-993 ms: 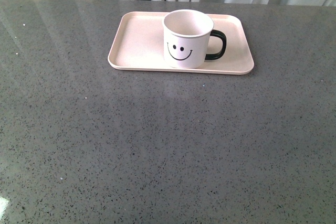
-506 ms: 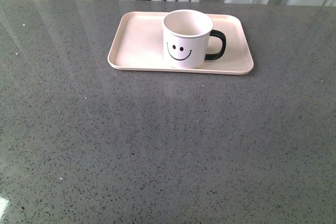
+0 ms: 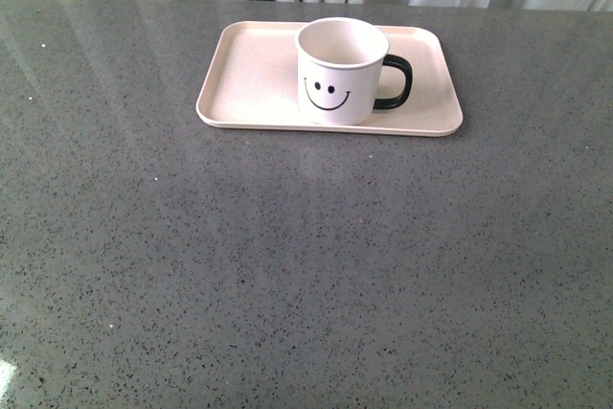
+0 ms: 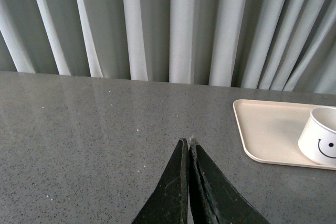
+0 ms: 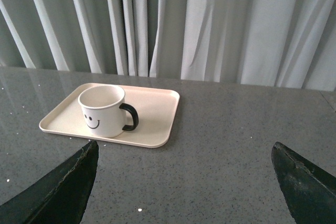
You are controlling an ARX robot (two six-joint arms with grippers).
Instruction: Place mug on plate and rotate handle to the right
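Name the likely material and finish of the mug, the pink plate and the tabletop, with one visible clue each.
Mug: probably glazed ceramic; smooth cream wall, shiny black handle.
Plate: perhaps matte plastic or melamine; thin moulded rim, no shine.
Tabletop: likely polished stone or composite; grey speckles, faint reflections.

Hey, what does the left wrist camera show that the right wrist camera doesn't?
Only the left wrist view: the left gripper, shut. Only the right wrist view: the right gripper, open, plus the handle and the whole plate. Both: the mug standing on the plate, the grey table and the curtain.
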